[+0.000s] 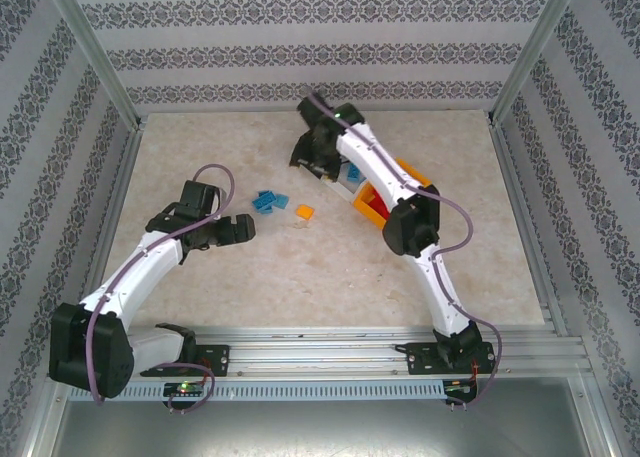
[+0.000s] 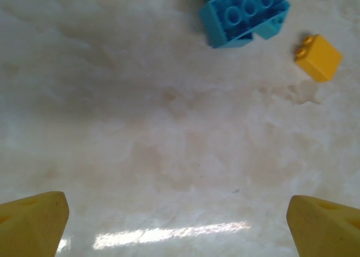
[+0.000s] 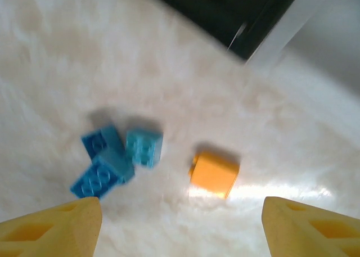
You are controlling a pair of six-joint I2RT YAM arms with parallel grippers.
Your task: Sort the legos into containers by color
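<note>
1. Black bin [image 3: 225, 12] and, beside it, what looks like the white-grey bin [image 3: 320, 21] lie far ahead of the right gripper [image 3: 181, 229], beyond the loose bricks. From above, the orange-yellow bin [image 1: 372, 209] sits under the right arm with something red inside.
2. The right gripper's jaws stand well apart and empty over the table. The left gripper [image 2: 179, 226] is also spread wide and holds nothing.
3. The blue legos [image 3: 115, 158] are three bricks huddled together and touching.
   - For the right jaws they lie ahead, toward the left-hand finger in the wrist view.
   - For the left jaws they lie far ahead and right of centre [image 2: 244, 15].
   - They are probably light, rigid, smooth plastic that will not crush but may skid or tip on this glossy top.
   - I would pinch one across two flat side walls, not the studs or corners.
   - Because they are packed so close, a finger is likely to nudge a neighbouring brick.
4. The orange-yellow lego [image 3: 214, 172] lies alone.
   - For the right jaws it is ahead, just right of the midline and inside their span.
   - For the left jaws it is ahead, near the right-hand finger's line [image 2: 319, 57].
   - With its sides free, it looks the easier brick to grip.
</note>
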